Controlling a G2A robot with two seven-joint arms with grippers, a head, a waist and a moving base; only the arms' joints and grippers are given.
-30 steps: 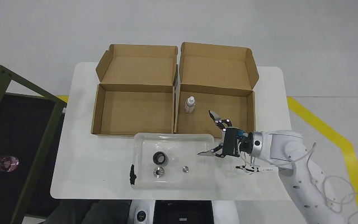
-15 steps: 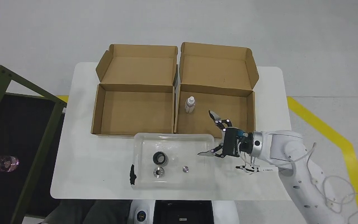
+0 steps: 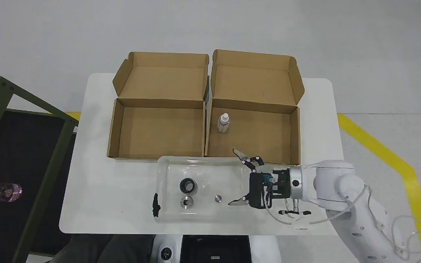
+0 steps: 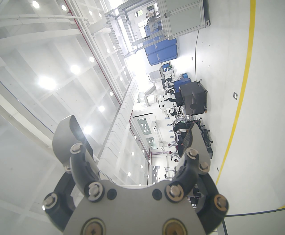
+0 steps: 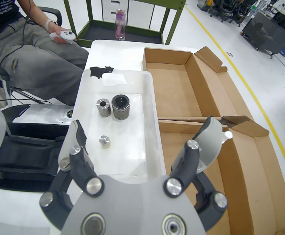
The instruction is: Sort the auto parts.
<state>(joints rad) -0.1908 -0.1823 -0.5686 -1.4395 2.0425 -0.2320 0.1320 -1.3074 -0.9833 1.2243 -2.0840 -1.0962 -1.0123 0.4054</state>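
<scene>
Table (image 3: 105,191) white, bearing clear tray (image 3: 230,172); grey floor (image 3: 66,33), yellow line (image 3: 381,150).

The white tabletop (image 3: 99,197) stands on a pale grey, glossy floor (image 3: 59,39). A yellow line (image 3: 381,152) crosses the floor off the tabletop's right edge. Off its left edge stands a dark green metal cart (image 3: 26,151) with a black shelf that carries a pink bottle (image 5: 120,22); white drawers (image 5: 113,9) stand behind it. Black office chairs (image 5: 222,9) are grouped farther away. The hall is high and white, with round ceiling lamps (image 4: 46,82) in rows, a red pipe (image 4: 76,26) along the ceiling, blue cabinets (image 4: 161,50) and a grey-framed enclosure (image 4: 184,17).
</scene>
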